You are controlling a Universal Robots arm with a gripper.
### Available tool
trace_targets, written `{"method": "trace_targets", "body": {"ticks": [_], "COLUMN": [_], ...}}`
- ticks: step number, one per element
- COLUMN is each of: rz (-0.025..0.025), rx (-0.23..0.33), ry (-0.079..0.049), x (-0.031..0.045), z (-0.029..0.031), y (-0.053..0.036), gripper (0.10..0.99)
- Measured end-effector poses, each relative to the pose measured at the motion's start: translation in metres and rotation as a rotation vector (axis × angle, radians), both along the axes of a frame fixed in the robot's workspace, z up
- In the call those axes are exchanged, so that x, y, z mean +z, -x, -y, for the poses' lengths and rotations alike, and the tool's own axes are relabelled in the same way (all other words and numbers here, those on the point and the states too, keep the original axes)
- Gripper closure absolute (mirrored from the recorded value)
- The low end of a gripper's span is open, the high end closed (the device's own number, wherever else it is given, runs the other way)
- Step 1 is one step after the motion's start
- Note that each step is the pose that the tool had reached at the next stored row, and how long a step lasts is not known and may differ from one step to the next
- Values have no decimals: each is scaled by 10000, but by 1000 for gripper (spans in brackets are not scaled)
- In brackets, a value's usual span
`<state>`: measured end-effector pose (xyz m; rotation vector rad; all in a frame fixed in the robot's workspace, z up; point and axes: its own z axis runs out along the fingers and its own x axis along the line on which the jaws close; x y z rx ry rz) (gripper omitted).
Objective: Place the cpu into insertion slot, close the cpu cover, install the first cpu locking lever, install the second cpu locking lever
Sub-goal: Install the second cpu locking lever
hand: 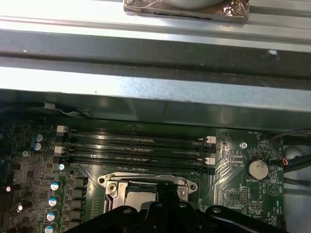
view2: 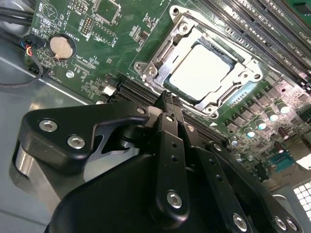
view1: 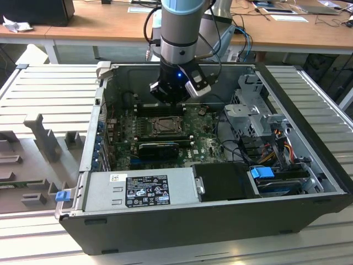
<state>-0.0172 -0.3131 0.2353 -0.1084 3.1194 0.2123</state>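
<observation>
Hovering just above the insertion slot (view2: 206,73), the gripper (view2: 167,99) has its fingers pressed together and holds nothing. The cpu (view2: 201,70) already sits in the slot near the green board's (view2: 87,48) middle, with the cpu cover (view2: 160,56) lying flat around it. I think a locking lever is the step now; it needs a careful push.

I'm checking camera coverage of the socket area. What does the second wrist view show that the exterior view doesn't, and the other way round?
The second wrist view alone shows the cpu seated in the insertion slot, its pale top seen through the window of the closed cpu cover, plus a round coin battery.

The exterior view alone shows the whole open computer case, the labelled power supply and the wooden desk behind.

Both show the green motherboard and the gripper just beside the socket.
</observation>
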Motion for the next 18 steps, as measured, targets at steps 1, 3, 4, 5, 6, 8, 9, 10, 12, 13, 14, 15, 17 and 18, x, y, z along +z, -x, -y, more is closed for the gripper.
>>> {"method": "trace_targets", "body": {"ticks": [1, 3, 4, 5, 6, 8, 9, 10, 12, 13, 14, 15, 17, 18], "rz": [0, 0, 0, 0, 0, 0, -1, -1, -1, 1, -1, 0, 0, -1], "rx": [0, 0, -1, 0, 0, 0, 0, -1, 0, 0, 1, 0, 0, 0], "ry": [1, 0, 0, 0, 0, -1, -1, -2, -5, -9, -8, -9, -9, -9], "x": [0, 0, 0, 0, 0, 2, 4, 10, 67, 73, 74, 74, 74, 73], "z": [5, 17, 24, 28, 32, 38, 40, 41, 41, 43, 52, 56, 77, 103], "y": [0, 0, 0, 0, 0, 0, 0, 0, 0, 0, 0, 0, 0, 0], "gripper": [980, 980, 980, 980, 980, 980, 980, 980, 980, 980, 980, 980, 980, 980]}}
